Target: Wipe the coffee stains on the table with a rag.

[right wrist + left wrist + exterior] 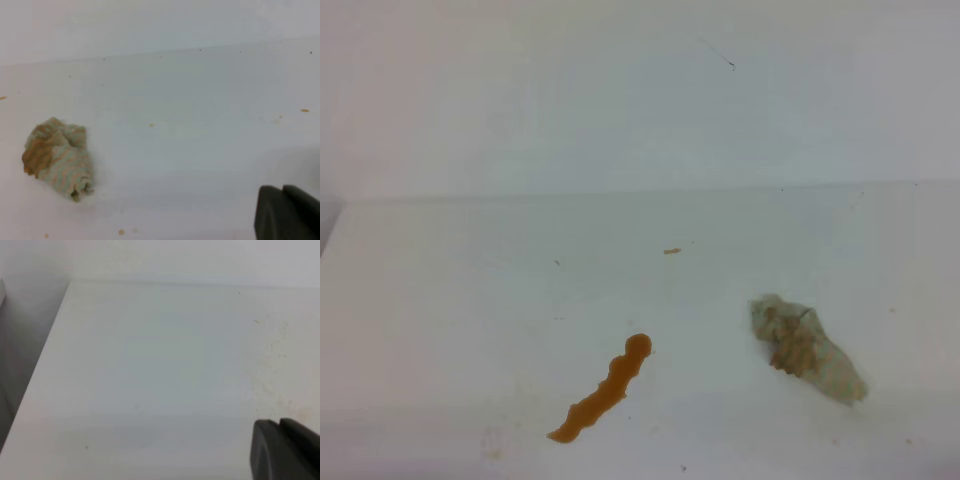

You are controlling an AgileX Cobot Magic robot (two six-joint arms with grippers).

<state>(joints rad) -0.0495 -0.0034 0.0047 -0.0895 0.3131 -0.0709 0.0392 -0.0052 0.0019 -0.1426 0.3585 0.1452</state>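
Closed and empty, the right gripper [285, 212] sits low at the edge of its wrist view, with the rag [59, 159] lying crumpled well off to its left on the table [200, 100]. Beyond the rag, further left, the coffee stains [603, 393] remain a whole orange-brown streak (nothing wiped yet, I judge). Grasping and wiping are all still to do; whether the left gripper [285, 450] is parted, I cannot tell.

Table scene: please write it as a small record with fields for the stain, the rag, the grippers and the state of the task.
surface: white table
coffee stain: wavy orange-brown streak, front centre, not wiped
rag: crumpled striped cloth with brown blotches, lying right of the stain, apart from it
small speck: orange, behind the stain
left gripper: dark tip at the corner of its wrist view, nothing held
right gripper: shut, empty, away from the rag
task state: rag not yet picked up
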